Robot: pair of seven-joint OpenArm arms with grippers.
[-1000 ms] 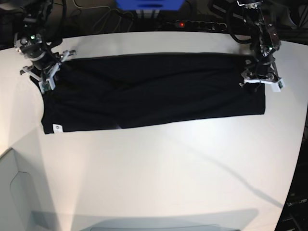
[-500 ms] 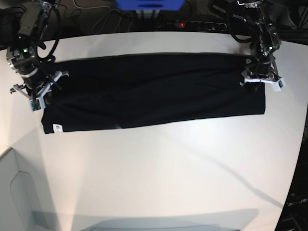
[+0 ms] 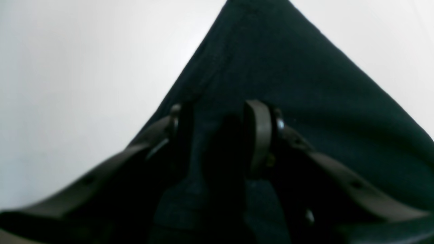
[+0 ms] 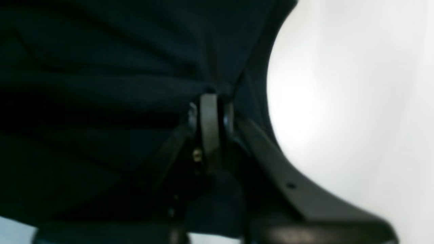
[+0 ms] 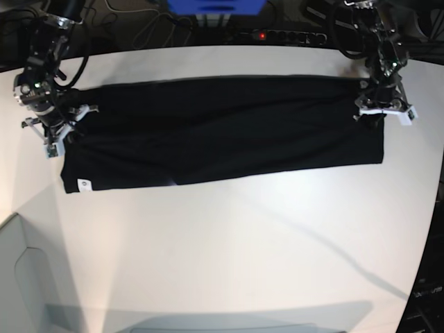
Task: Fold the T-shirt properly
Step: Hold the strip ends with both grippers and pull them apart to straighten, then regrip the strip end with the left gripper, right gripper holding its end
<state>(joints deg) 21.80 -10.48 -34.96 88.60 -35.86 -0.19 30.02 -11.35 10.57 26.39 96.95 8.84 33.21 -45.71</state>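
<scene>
The black T-shirt [image 5: 222, 128] lies as a long folded band across the white table [image 5: 229, 243], its small white tag [image 5: 81, 184] at the near left corner. At the shirt's left end my right gripper [image 5: 52, 128] is shut on a pinch of cloth; the right wrist view shows its closed tips [image 4: 210, 101] with creases in the T-shirt [image 4: 101, 84] running out from them. My left gripper [image 5: 383, 111] is at the shirt's right end. In the left wrist view the left gripper [image 3: 217, 132] stands open, its fingers apart over the T-shirt [image 3: 288, 67].
A power strip [image 5: 277, 35] with cables and a blue box [image 5: 215, 7] sit behind the table's far edge. A pale grey panel [image 5: 21, 277] rises at the near left corner. The table's curved edge runs down the right side.
My right gripper has swung left and toward the front; the shirt's left end lies where it was. My left gripper has shifted slightly toward the back.
</scene>
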